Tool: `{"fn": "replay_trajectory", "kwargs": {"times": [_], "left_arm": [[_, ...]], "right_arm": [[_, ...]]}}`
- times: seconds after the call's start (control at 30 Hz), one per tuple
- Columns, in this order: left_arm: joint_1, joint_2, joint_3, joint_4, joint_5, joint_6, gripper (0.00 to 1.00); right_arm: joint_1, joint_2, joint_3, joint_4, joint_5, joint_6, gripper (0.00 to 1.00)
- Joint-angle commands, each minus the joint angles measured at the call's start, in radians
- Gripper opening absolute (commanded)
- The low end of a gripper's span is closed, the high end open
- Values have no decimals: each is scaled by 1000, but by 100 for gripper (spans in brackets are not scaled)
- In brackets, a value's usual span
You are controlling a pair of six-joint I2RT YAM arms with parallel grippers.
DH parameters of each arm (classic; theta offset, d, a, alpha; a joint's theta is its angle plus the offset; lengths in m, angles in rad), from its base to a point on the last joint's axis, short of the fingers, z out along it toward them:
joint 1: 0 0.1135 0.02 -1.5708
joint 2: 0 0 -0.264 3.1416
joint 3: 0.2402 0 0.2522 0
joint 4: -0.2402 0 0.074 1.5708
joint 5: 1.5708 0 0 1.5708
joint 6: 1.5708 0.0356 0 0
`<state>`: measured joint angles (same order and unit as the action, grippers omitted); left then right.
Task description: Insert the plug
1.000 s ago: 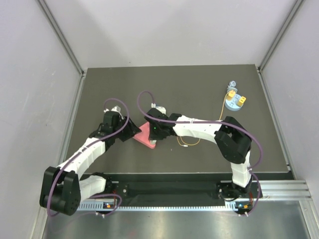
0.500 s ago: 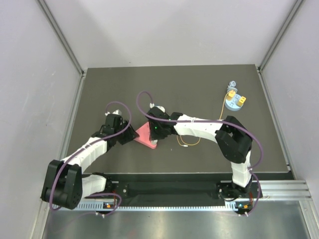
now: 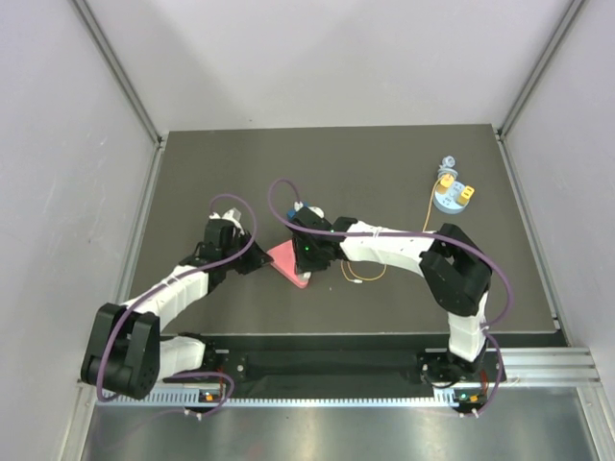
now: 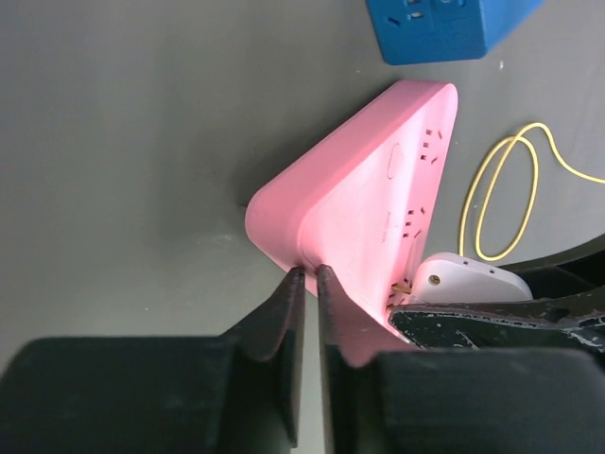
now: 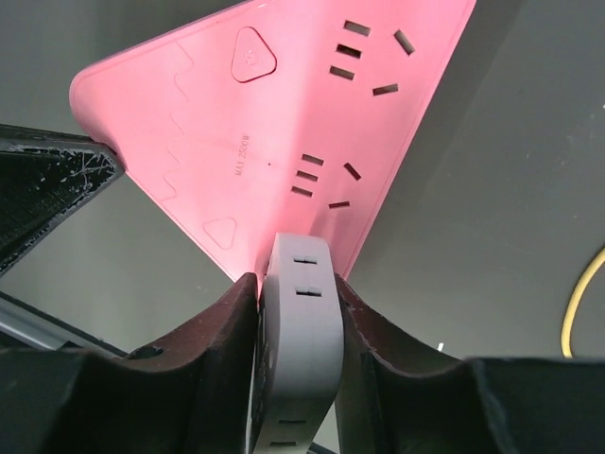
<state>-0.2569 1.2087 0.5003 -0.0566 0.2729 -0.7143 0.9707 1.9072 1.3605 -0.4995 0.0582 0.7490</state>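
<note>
Fingers of the right gripper are pressed against both flanks of the white plug, which is clamped between them. The plug's forward end is set against the edge of the pink triangular socket strip, below two groups of slots; whether the pins are seated cannot be told. The left gripper is placed at the strip's near corner, its fingers almost pressed together with only a slit between them; whether the rim is nipped cannot be told. The strip is laid on the dark table. A thin yellow cable is looped just beside the strip. A blue socket block is seen just beyond it. Well apart, at the far right, a yellow connector on the cable's end is seated on a blue-grey disc.
</note>
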Motion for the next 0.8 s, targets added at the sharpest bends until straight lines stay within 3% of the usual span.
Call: {"fn": "replay_trajectory", "kwargs": {"times": [0.0, 0.13, 0.5, 0.7, 0.77], "left_arm": [[1, 38, -43, -38, -44, 21, 12], [1, 34, -52, -40, -44, 0, 0], [-1, -15, -92, -42, -37, -92, 0], [-7, -57, -118, -17, 29, -149, 0], [-8, -78, -114, -23, 57, -157, 8]], "right_arm": [[-10, -31, -41, -122, 26, -17, 34], [-9, -69, -57, -113, 23, 7, 38], [-10, -158, -109, -100, 61, 81, 33], [-15, -137, -100, -117, 92, 81, 17], [-24, -123, -84, -129, 89, 55, 8]]}}
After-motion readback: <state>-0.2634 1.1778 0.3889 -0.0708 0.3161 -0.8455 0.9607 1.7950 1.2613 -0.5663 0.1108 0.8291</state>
